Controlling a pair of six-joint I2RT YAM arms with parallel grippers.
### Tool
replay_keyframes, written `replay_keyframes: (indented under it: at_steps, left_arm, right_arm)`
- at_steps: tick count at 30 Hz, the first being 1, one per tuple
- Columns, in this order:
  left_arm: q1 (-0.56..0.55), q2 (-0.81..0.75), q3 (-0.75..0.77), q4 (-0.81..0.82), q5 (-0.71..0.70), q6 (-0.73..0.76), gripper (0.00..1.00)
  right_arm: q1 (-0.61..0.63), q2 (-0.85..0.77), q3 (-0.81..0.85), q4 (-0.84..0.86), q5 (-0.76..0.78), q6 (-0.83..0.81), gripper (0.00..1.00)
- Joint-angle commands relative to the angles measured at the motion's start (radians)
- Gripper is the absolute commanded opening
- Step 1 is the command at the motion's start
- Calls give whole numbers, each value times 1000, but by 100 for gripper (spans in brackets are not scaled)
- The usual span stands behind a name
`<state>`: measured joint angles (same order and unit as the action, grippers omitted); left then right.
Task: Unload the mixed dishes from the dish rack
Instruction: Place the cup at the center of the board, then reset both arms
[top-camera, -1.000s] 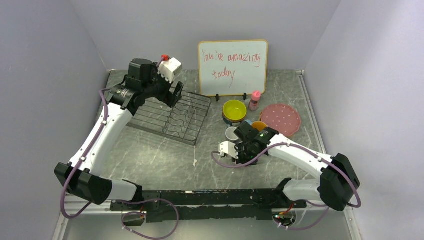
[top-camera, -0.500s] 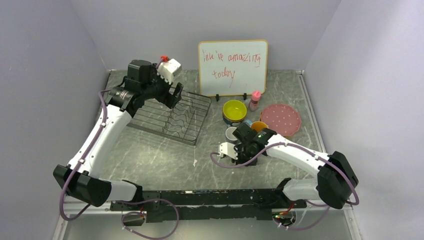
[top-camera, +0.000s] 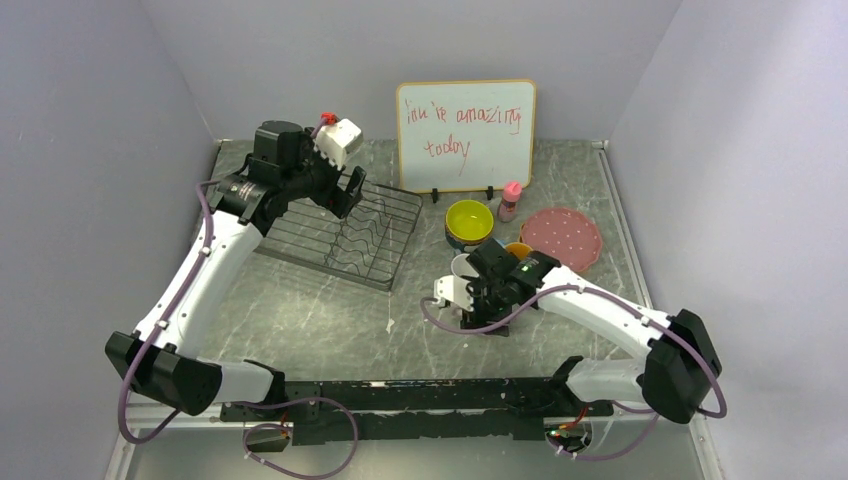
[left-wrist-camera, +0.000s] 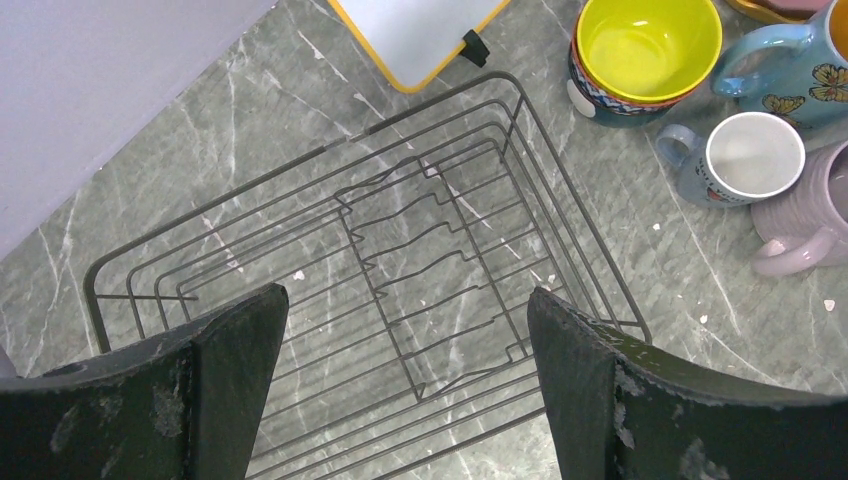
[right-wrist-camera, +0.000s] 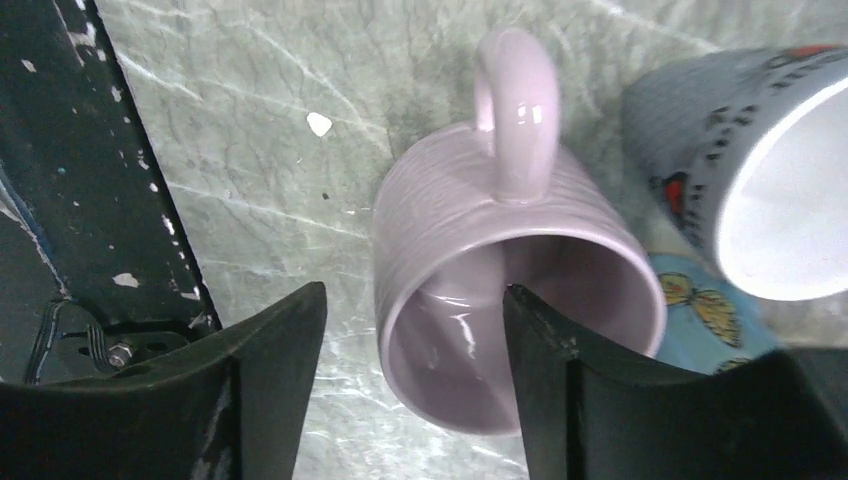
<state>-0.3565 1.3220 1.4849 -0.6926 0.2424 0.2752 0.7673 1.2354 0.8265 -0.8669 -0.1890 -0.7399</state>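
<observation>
Unloading of the dish rack (left-wrist-camera: 420, 250), closing step as judged. From the left wrist the rack is seen to hold no dishes. The left hand (left-wrist-camera: 405, 300) hangs above it with its jaws spread wide and nothing between them. To the right of the rack the dishes are grouped on the bench (left-wrist-camera: 250, 80): the yellow bowl (left-wrist-camera: 648, 45) nested in the blue-patterned bowl (left-wrist-camera: 610, 105), the blue mug (left-wrist-camera: 800, 60), the small grey cup (left-wrist-camera: 752, 155) and the lilac mug (right-wrist-camera: 450, 230), with the pink speckled plate (top-camera: 562, 238) farther right again. The lilac mug is stood mouth up, just beside the grey cup. The right hand (right-wrist-camera: 412, 300) is poised over it with its jaws parted — one finger outside the wall and clear of it, the other over the mouth. Whether that second finger touches the inner wall cannot be told. The mug is therefore taken to be resting on the bench, not gripped. The step in hand is judged to be the letting-go of the last dish. The next move calls for a straight upward lift of the right hand — so that the rim is cleared without the mug being tipped against its neighbours.
</observation>
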Motion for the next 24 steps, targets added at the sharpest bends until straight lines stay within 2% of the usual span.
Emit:
replay_keyframes:
  at_steps: [1,6,12,18,24]
  left_arm:
    - [4,-23,0,34,5,12,95]
    - [6,-16,-23,69,-46,-29,95]
    - [68,-10,-51,159,-149,-147,95]
    - [189,-8,-78,196,-195,-308,95]
    - [269,-56,-138,252,-228,-369,95]
  right_arm:
    - [1,-58,106,-44,-33,-3,71]
    - [-57,-131,190,-38,-104,7,82]
    - [-258,-187,323,81,-168,105,98]
    - [-394,-152,424,224,-112,267,99]
    - [-516,-57,497,339,15,499,99]
